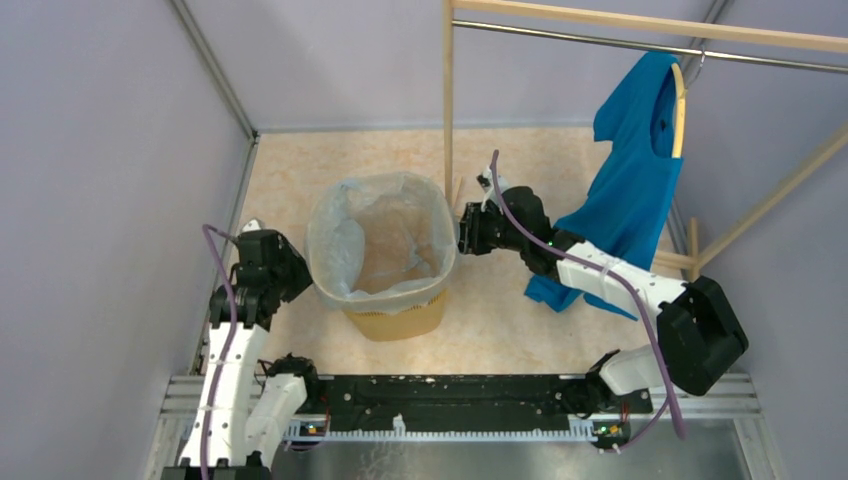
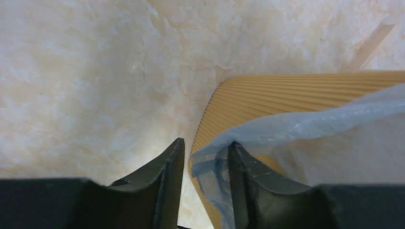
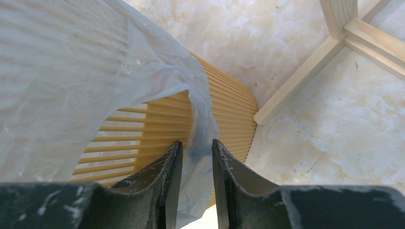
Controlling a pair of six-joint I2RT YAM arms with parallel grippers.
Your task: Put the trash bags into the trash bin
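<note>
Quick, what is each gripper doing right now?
Left gripper: open around the trash bag edge.
Right gripper: trash bag between, grip cannot be told.

Seen from above, the trash bag (image 1: 330, 245) folded over the rim hides most of the trash bin (image 1: 400, 322); only its lower front wall shows. The right arm (image 1: 612, 275) hides part of the blue shirt (image 1: 635, 185) low down. At the right gripper (image 3: 196, 155), film lies between the jaws; whether they pinch it cannot be told. Left wrist view: bin cut off at the right edge.
</note>
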